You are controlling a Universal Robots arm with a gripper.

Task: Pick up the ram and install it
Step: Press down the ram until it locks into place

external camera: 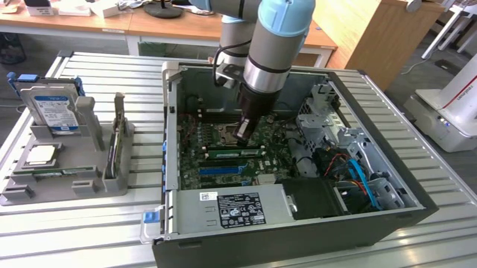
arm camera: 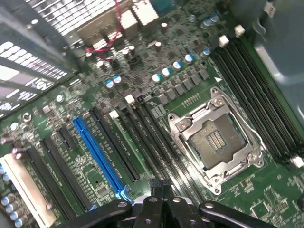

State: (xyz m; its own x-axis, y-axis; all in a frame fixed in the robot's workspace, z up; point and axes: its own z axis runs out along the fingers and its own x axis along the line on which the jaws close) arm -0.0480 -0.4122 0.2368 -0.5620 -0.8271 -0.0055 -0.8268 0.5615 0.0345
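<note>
In the exterior view my gripper (external camera: 244, 134) reaches down into the open computer case (external camera: 417, 209), just above the motherboard beside the processor socket (external camera: 223, 133). The ram (external camera: 234, 150), a slim green strip with dark chips, lies along the memory slots right below the fingertips. I cannot tell if they touch it. In the wrist view my gripper (arm camera: 159, 186) is shut, with nothing visible between its fingers. It hovers over the black memory slots (arm camera: 156, 142), between the blue slot (arm camera: 97, 154) and the empty socket (arm camera: 216, 142).
A grey parts holder (external camera: 67, 190) on the exterior view's left carries a hard drive (external camera: 56, 106), a silver processor chip (external camera: 41, 156), a flat green strip (external camera: 48, 173) and a thin upright board (external camera: 113, 151). The power supply (external camera: 238, 209) and drive cage (external camera: 328, 111) crowd the case.
</note>
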